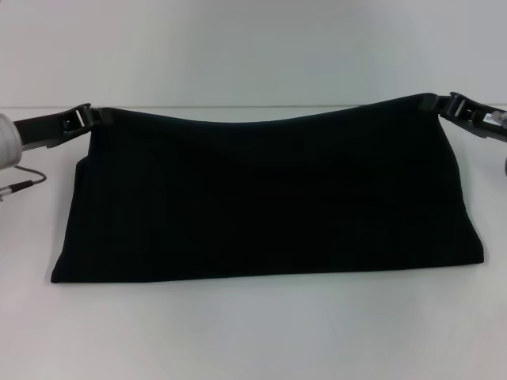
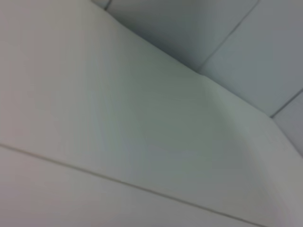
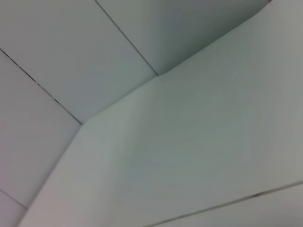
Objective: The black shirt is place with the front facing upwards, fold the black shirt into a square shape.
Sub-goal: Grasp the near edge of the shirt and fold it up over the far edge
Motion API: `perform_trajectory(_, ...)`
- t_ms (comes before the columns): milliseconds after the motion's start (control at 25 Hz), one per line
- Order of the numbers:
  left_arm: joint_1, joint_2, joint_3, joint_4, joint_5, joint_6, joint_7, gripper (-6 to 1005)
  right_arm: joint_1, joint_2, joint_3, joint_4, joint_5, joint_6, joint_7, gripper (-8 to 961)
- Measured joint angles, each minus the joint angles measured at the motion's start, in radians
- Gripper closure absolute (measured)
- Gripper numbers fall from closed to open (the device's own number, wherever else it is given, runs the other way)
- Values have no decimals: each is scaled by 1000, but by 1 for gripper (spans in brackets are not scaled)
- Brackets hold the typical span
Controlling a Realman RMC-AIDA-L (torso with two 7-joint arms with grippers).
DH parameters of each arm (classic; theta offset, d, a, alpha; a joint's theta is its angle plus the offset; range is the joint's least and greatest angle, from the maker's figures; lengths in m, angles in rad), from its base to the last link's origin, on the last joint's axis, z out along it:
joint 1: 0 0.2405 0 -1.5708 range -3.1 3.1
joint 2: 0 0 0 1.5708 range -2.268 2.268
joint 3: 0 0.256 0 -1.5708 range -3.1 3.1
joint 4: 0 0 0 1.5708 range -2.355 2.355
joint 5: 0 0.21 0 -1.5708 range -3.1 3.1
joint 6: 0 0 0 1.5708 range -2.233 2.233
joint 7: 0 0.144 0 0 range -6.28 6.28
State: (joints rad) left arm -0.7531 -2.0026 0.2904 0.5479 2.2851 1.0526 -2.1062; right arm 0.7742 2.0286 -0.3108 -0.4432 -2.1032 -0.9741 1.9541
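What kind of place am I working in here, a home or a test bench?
Probably a lab-style test bench, not a home: a plain white table, a bare white wall behind it, and only the black shirt stretched between the left gripper and right gripper.

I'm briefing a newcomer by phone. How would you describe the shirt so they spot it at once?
On the white table, look to the middle: the shirt is the wide black cloth, held at its far corners by the left claw and right claw. Nothing else there is cloth, and its near edge rests on the table.
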Motion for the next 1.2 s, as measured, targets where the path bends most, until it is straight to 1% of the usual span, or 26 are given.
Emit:
perform_trajectory(120,-17,-19,0,-9,-3,-67,39,968,18,15,-2,14,3,60,-48,912)
perform_trajectory(360,-42,-49,1,-29,-4,-171,93,968,45,48,-2,18,8,174,-117,912)
perform_trajectory(480,-53,-64,1,-36,-4,-213,123,968,59,58,-3,25,11,232,-150,913)
perform_trajectory(600,-63,-87,3,-39,-4,-257,149,967,74,61,-3,53,37,287,-203,913)
perform_trajectory(760,-77,-102,3,-53,-4,-316,157,967,80,61,-4,86,125,313,-313,913)
perform_trajectory(920,-88,-115,3,-71,-5,-381,164,967,88,62,-4,110,177,337,-401,913)
perform_trajectory(960,-93,-124,3,-74,-6,-413,168,967,93,62,-4,116,182,340,-415,906)
perform_trajectory(1200,-100,-136,3,-78,-26,-460,171,968,105,65,-5,125,189,376,-446,866)
